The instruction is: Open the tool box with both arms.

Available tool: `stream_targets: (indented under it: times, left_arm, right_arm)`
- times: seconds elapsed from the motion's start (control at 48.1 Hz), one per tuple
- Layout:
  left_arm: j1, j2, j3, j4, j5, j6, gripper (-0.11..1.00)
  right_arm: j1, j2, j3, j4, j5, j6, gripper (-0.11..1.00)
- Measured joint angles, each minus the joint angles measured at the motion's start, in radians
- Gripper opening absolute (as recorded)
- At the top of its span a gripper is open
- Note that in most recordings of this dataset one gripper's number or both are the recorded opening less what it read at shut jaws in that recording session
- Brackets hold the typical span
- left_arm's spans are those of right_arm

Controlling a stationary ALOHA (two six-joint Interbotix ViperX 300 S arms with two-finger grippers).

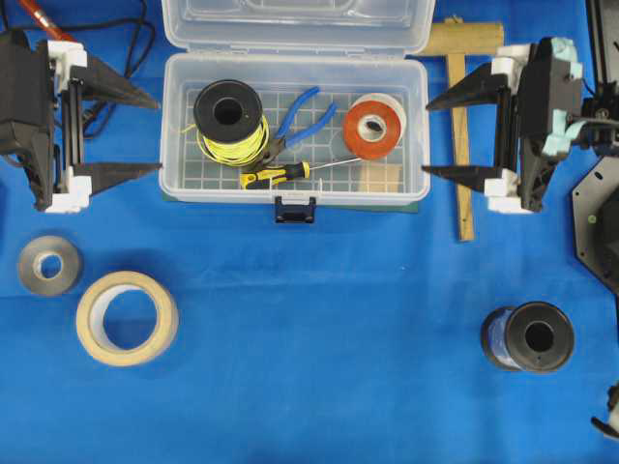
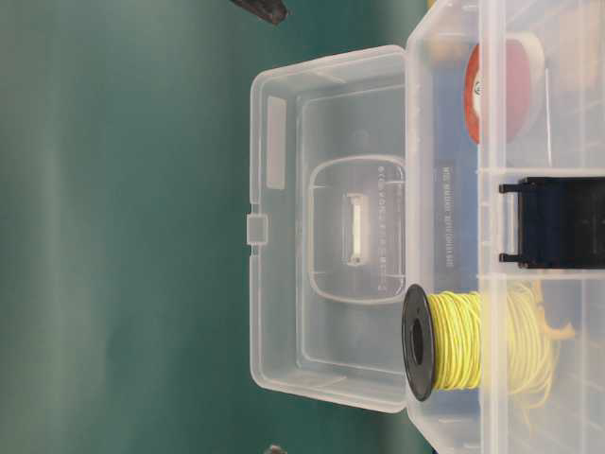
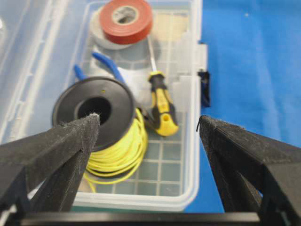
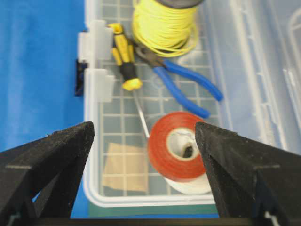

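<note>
Since lid [image 1: 295, 21] swung fully back, tool box [image 1: 295, 188] open; left gripper [image 1: 145, 133], right gripper [image 1: 440, 135] flank box, jaws spread, empty.

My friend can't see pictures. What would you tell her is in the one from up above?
An open clear tool box sits on a blue table, holding yellow wire, blue pliers, a screwdriver and red tape. An open black robot tool waits at each end, left tool and right tool. Tape rolls and a spool lie nearer.

The tool box [image 1: 295, 126] lies open between the left gripper [image 1: 155, 132] and right gripper [image 1: 428, 136], fingers spread.
</note>
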Motion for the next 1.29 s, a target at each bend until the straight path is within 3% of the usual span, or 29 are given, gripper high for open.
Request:
stream_targets:
  times: [0.187,0.437,0.707,0.957,1.29]
  left_arm:
    - [0.0,-0.04,0.02,-0.002,0.018,-0.002,0.92]
    - [0.0,-0.206,0.121,-0.002,0.055,-0.005,0.92]
    - [-0.005,-0.397,0.249,-0.002,0.083,-0.048,0.92]
    - [-0.008,-0.509,0.331,-0.003,0.091,-0.094,0.92]
    - [-0.008,-0.537,0.337,-0.002,0.089,-0.094,0.92]
  right_arm:
    - [0.002,-0.052,0.021,0.0,0.066,-0.002,0.84]
    - [0.0,-0.249,0.124,0.012,0.106,-0.002,0.83]
    - [0.002,-0.43,0.265,0.089,0.095,0.0,0.83]
    - [0.002,-0.425,0.321,0.121,0.012,0.0,0.83]
    - [0.002,-0.399,0.33,0.124,-0.052,0.012,0.83]
